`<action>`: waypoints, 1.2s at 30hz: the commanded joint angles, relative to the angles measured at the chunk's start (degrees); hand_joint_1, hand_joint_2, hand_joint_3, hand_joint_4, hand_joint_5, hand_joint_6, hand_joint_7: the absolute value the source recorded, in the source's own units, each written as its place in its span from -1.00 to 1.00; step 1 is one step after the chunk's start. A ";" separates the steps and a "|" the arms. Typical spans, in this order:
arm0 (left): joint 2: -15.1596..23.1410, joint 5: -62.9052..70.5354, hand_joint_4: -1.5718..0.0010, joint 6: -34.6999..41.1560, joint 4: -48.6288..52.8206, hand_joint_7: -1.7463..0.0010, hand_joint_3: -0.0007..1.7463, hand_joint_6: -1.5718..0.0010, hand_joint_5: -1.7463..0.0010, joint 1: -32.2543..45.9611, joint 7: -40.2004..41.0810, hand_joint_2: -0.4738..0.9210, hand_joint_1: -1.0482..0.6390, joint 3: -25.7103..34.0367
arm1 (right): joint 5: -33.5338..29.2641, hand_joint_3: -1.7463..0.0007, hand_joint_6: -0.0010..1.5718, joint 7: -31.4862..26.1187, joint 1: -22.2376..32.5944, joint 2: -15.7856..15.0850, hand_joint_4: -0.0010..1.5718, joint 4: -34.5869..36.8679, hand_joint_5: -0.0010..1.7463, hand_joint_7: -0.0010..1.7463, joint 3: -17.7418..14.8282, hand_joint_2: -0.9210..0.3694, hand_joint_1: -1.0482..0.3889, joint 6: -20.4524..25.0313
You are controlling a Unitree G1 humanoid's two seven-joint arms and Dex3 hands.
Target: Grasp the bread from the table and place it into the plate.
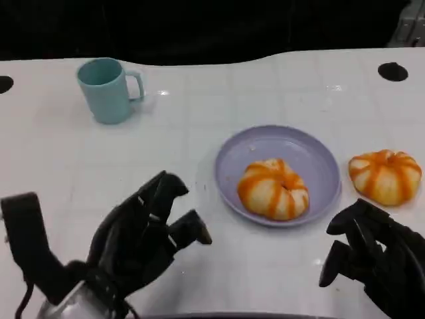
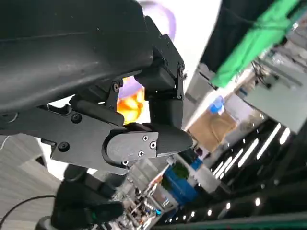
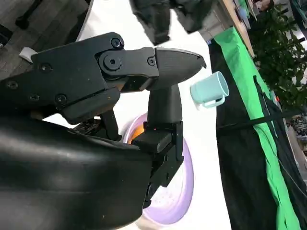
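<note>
A lilac plate [image 1: 265,143] sits right of centre on the white table, with one orange-striped bread bun [image 1: 273,189] lying in its near half. A second bun [image 1: 385,175] rests on the table just right of the plate. My right hand [image 1: 375,256] hovers near and slightly left of that second bun, fingers apart, holding nothing. My left hand [image 1: 143,236] hangs left of the plate, fingers nearly closed and empty. In the left wrist view, a bun [image 2: 130,104] and the plate's rim [image 2: 163,19] peek past the fingers [image 2: 144,139]. The right wrist view catches the plate [image 3: 180,191] beyond its fingers [image 3: 165,62].
A teal mug [image 1: 106,90] stands at the back left, also seen as the mug [image 3: 209,89] in the right wrist view. The table's far edge meets a dark background. A black hole [image 1: 393,71] marks the back right of the tabletop.
</note>
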 commanded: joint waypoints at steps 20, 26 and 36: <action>2.73 0.19 0.07 -3.21 0.09 -0.88 -0.48 0.33 -1.00 3.41 -0.36 1.00 -0.39 -0.78 | 0.71 0.61 -0.37 -1.28 -0.39 -0.42 -0.20 -1.10 1.00 0.84 -0.73 -1.00 -0.15 1.60; 2.70 -0.07 0.06 -3.65 0.74 -0.88 -0.49 0.33 -1.00 3.10 -0.63 1.00 -0.38 -0.84 | 0.26 0.59 -0.38 0.75 -0.31 -1.01 -0.20 0.05 1.00 0.84 -0.64 -1.00 -0.16 -0.41; 3.07 0.25 0.06 -4.87 1.75 -0.90 -0.48 0.33 -1.00 2.91 -1.43 1.00 -0.38 -1.46 | 0.37 0.58 -0.37 1.23 -0.23 -0.71 -0.19 0.87 1.00 0.84 -0.94 -1.00 -0.16 -1.13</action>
